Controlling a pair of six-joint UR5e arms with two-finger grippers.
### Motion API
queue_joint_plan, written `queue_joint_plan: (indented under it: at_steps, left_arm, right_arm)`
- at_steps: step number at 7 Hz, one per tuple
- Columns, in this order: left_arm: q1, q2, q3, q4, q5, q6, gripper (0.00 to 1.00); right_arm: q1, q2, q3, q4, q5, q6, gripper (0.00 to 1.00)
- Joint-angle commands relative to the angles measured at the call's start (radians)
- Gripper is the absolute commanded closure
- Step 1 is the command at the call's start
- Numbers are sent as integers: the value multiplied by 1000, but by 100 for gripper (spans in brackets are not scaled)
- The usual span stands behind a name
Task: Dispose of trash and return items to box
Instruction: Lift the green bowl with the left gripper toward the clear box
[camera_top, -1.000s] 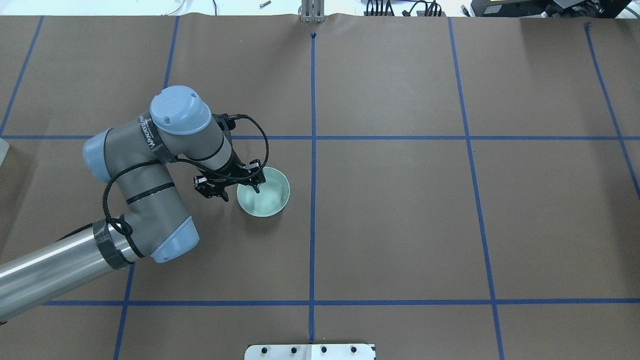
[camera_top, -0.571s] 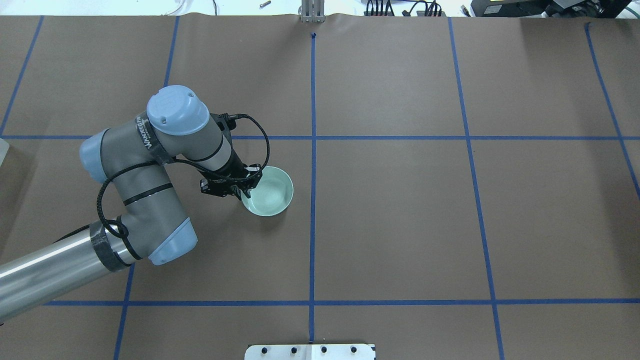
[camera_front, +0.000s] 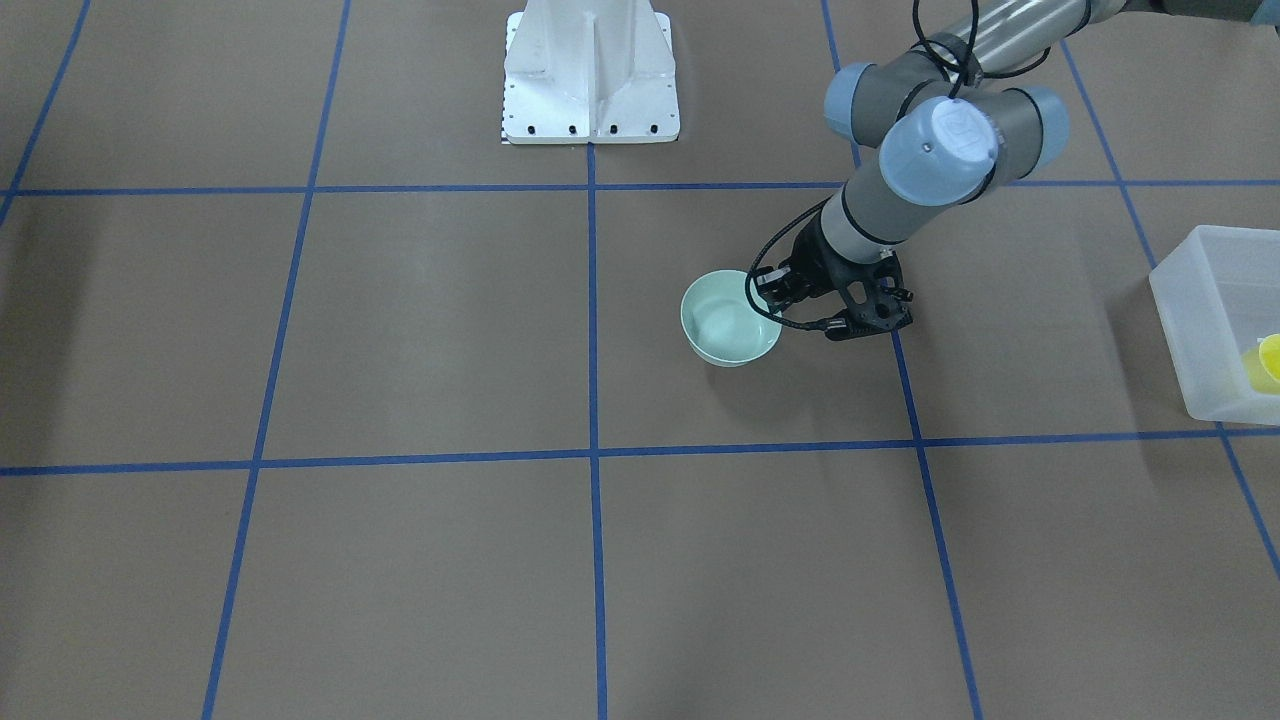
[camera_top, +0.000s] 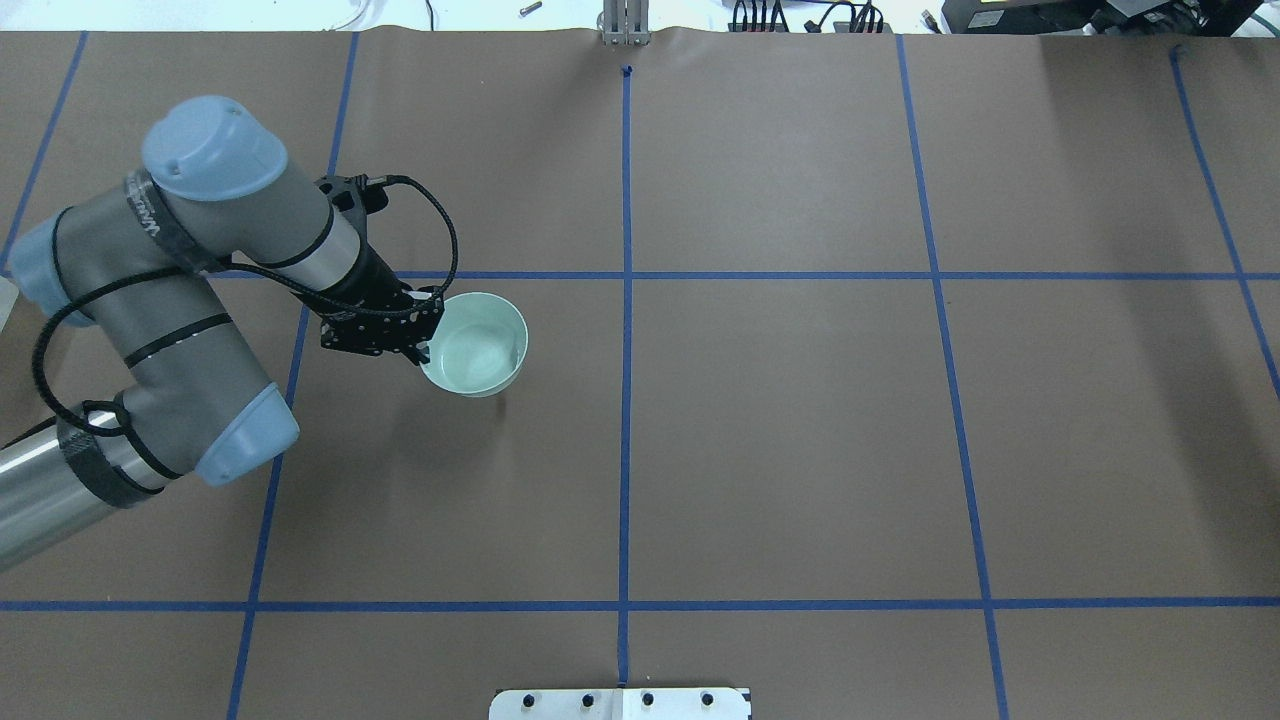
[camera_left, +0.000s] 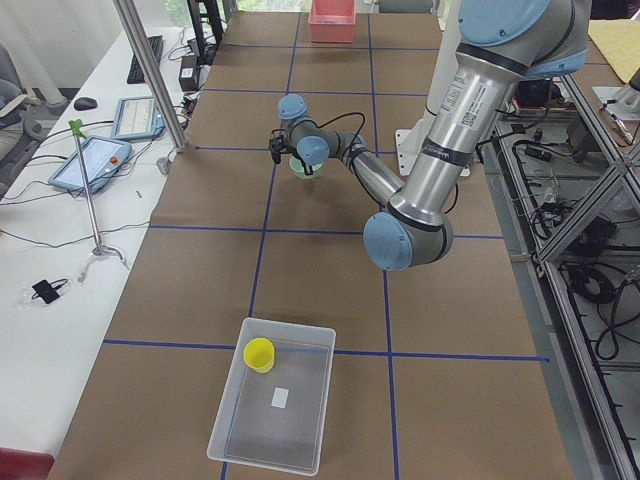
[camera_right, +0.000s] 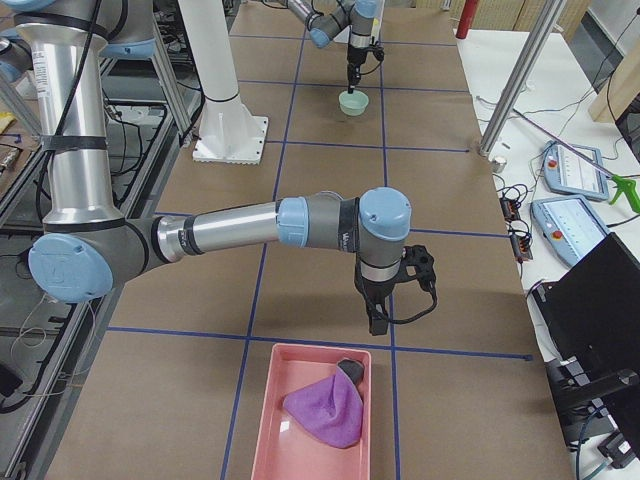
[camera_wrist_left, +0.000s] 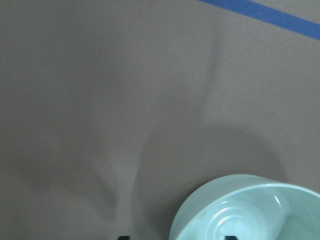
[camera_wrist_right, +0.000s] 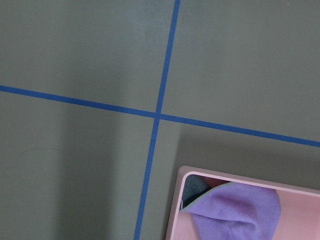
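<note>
Left hand (camera_top: 428, 348) pinched narrow on the rim of the pale green bowl (camera_top: 478, 343), one finger inside the wall and one outside, so the bowl hangs off the fingertip side of the hand, mouth up and close to level. Front view agrees: hand (camera_front: 768, 298) clamped on the edge nearest its wrist, bowl (camera_front: 726, 322) jutting out beyond the fingers. Left wrist camera catches only part of the bowl (camera_wrist_left: 250, 210) low in its field, its shadow thrown apart from it on the brown bench (camera_top: 800, 450), so the bowl looks to be clear of the surface, though how far I cannot tell. Nothing seen inside the bowl. Box (camera_left: 270, 405) stands well apart from this hand, nearer the left camera than the arm's elbow toward the bench end; yellow cup (camera_left: 259, 354) sits upright inside it, against the corner of the box closest to the hand. From the front, box (camera_front: 1205, 310) shows at the frame edge with the cup (camera_front: 1268, 360) seen through its wall. Right hand (camera_right: 380, 322) points down over blue tape lines (camera_wrist_right: 160, 116), just short of a pink tray (camera_right: 262, 440); purple cloth (camera_right: 325, 410) lies in the tray just beyond the fingertips. Whether the right hand is wide or narrow I cannot tell
</note>
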Motion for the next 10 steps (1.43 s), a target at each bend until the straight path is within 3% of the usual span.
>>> queue_joint_plan:
  at_steps: [1, 4, 6, 7, 8, 10]
  left_arm:
    - [-146, 97, -69, 4, -109, 135, 100]
    - [-393, 322, -77, 36, -151, 662, 100]
    - [-598, 396, -33, 186, -149, 1111, 100]
    - [-692, 407, 48, 208, -143, 1336, 100]
    - [-820, 393, 198, 201, -137, 1528, 100]
    - [-927, 303, 507, 164, -136, 1751, 100]
  right_arm:
    - [-92, 0, 53, 3, 19, 129, 0]
    - [-216, -1, 87, 117, 22, 372, 0]
    - [-272, 0, 116, 125, 24, 458, 0]
    - [-295, 0, 133, 128, 24, 497, 0]
    - [-302, 0, 135, 128, 24, 500, 0]
    - [-303, -1, 135, 128, 24, 500, 0]
